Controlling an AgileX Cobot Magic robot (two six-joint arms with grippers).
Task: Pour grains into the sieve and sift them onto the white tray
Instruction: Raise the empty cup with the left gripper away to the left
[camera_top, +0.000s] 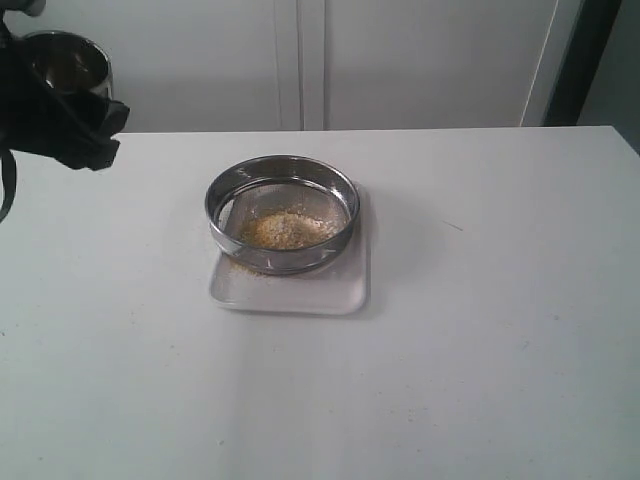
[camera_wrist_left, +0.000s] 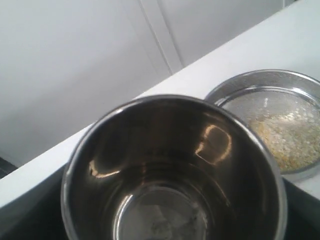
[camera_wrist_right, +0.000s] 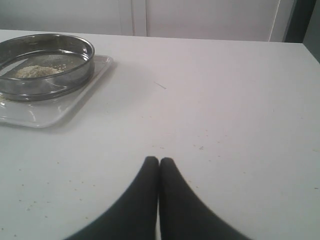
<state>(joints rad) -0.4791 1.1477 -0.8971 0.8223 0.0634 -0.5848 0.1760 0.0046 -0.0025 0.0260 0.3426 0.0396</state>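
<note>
The sieve (camera_top: 283, 262) sits on the white tray (camera_top: 300, 297) in the middle of the table, with a pile of grains (camera_top: 288, 230) on its mesh. A few yellow granules (camera_top: 240, 266) lie on the tray under its left side. High at the far left, my left gripper (camera_top: 62, 110) is shut on a small steel cup (camera_top: 68, 62), away from the sieve. In the left wrist view the cup (camera_wrist_left: 170, 200) looks empty, and the sieve (camera_wrist_left: 260, 77) and grains (camera_wrist_left: 290, 137) lie beyond it. My right gripper (camera_wrist_right: 159, 161) is shut on nothing, low over the table, to the right of the tray (camera_wrist_right: 45, 115) and sieve (camera_wrist_right: 55, 82).
The white table (camera_top: 480, 300) stretches wide around the tray, with tiny specks (camera_wrist_right: 200, 147) scattered on it. A white panelled wall (camera_top: 300, 60) stands behind the table's far edge, and a dark post (camera_top: 590, 60) rises at the back right.
</note>
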